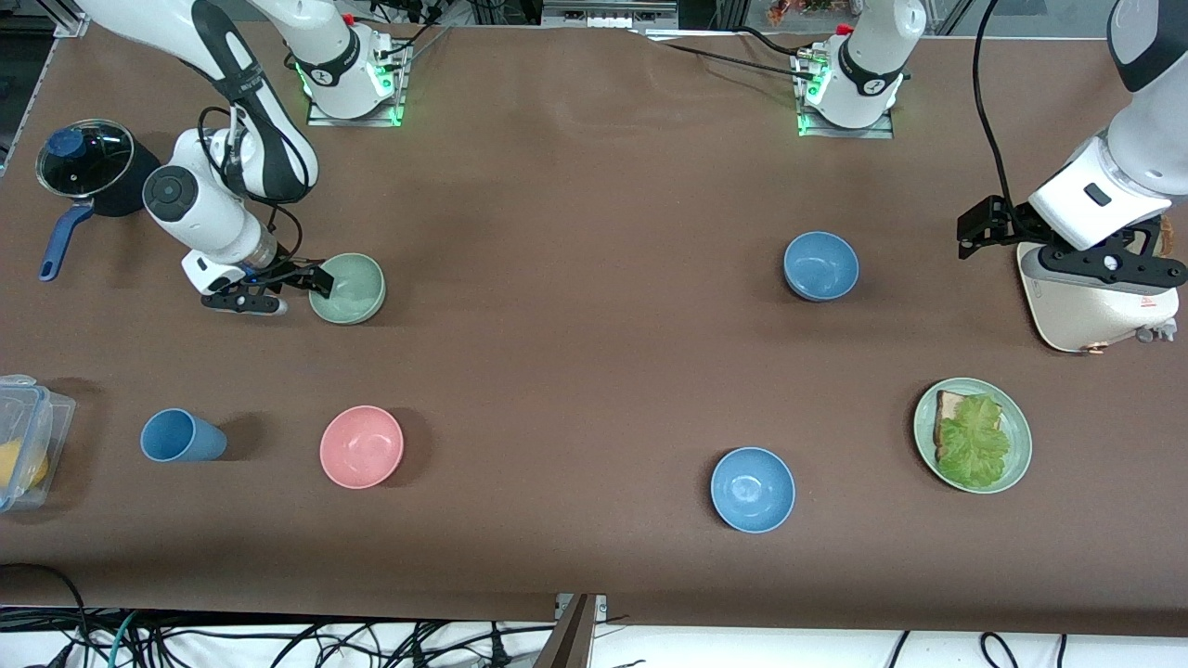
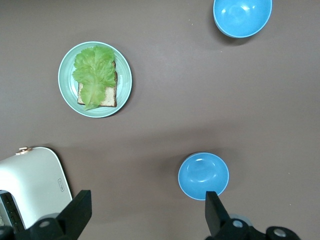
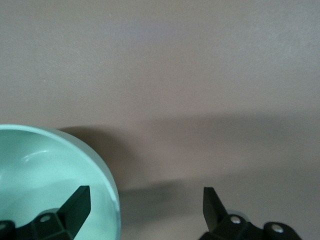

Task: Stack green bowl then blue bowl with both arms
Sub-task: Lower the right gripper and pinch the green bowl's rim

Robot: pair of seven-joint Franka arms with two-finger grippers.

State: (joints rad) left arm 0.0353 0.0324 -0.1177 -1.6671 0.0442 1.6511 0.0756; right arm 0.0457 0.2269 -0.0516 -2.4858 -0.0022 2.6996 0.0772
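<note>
- Green bowl [image 1: 348, 288] sits empty on the desk toward the right arm's end, farther from the front camera than the pink bowl [image 1: 361, 446].
- Right gripper [image 1: 302, 289] is at its rim, jaws spread wide, one finger [image 3: 75, 206] inside, nothing clamped.
- Blue bowl [image 1: 820, 265] sits empty, beside the toaster [image 1: 1091, 301].
- Left gripper [image 2: 145, 212] waits over the toaster, jaws wide open, holding nothing.
- Plate [image 1: 1019, 443] is seen holding bread and lettuce.
- The left wrist view shows the glossy inside of the brighter blue bowl [image 2: 243, 16].
</note>
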